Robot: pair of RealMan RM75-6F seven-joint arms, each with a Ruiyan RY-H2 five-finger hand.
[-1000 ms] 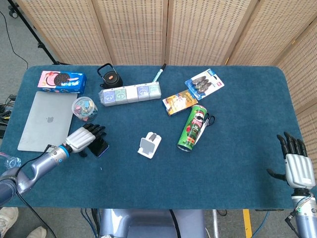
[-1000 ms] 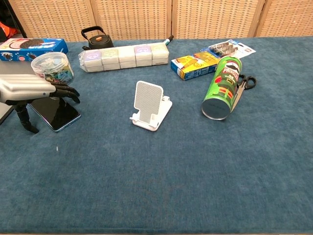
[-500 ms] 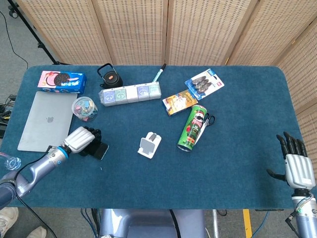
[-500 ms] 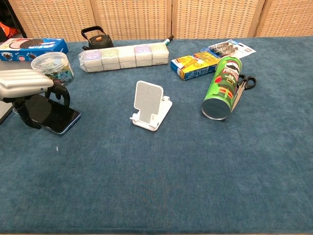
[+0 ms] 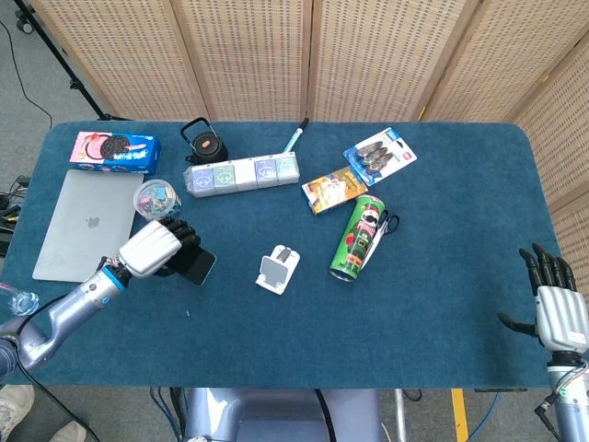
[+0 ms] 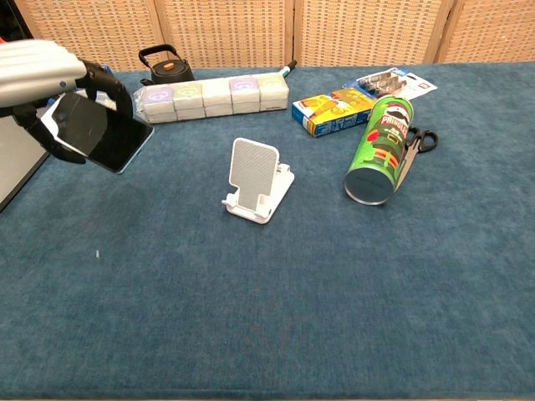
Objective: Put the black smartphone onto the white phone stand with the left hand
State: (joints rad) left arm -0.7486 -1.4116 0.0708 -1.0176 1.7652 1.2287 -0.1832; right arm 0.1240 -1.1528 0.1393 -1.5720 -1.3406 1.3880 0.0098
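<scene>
Black smartphone [image 6: 99, 132] held aloft in left hand [image 6: 46, 79].

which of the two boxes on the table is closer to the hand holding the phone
The blue Oreo cookie box, at the table's back left corner near the left hand; the yellow-and-blue box lies past the stand.

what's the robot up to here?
The left hand grips the black phone and holds it clear of the blue table, to the left of the white phone stand. The stand is empty, so the phone is not yet placed. The right hand is idle at the table's far right edge with its fingers spread, holding nothing.
</scene>
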